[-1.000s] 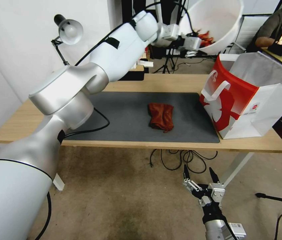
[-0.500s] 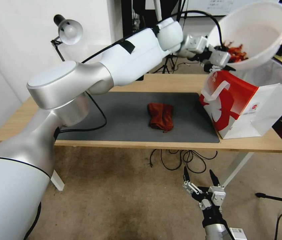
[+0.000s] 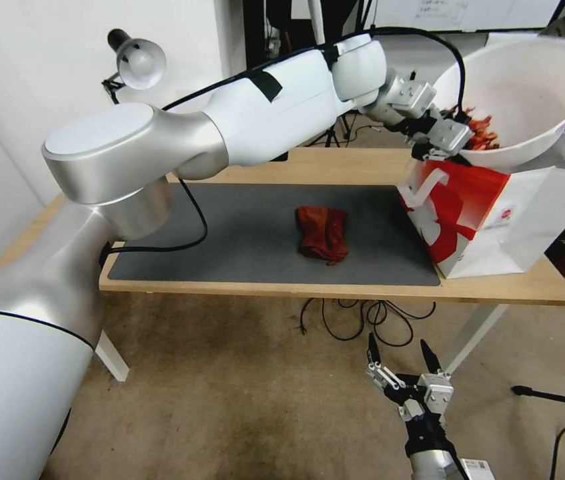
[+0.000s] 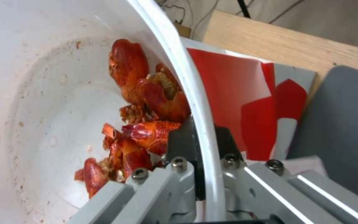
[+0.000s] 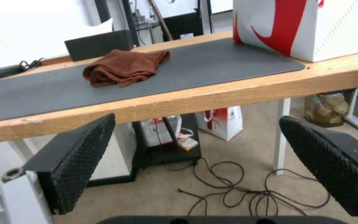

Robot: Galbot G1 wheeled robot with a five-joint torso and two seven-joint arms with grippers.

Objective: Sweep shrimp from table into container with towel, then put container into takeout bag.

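White container [image 3: 529, 93]: tilted in the air over the open top of the takeout bag [image 3: 495, 213]; its far rim is wholly within the head view, its underside hidden behind the bag's top.
Left end effector [image 3: 443, 133]: closed tight on the container's near rim, one finger inside the wall, one outside, as the left wrist view shows [image 4: 199, 149].
Shrimp [image 4: 141, 115]: red-orange heap inside the container, lying against the wall right beside the gripping fingers.
Takeout bag: red and white, standing on the right end of the table [image 3: 335, 167]; small round logo on its side, too small to read.
Towel [image 3: 323, 233]: rust-brown, crumpled on the dark grey mat [image 3: 242, 227], well apart from both end effectors.
Right end effector [image 3: 402, 363]: below the table's front edge, fingers spread wide, holding nothing.
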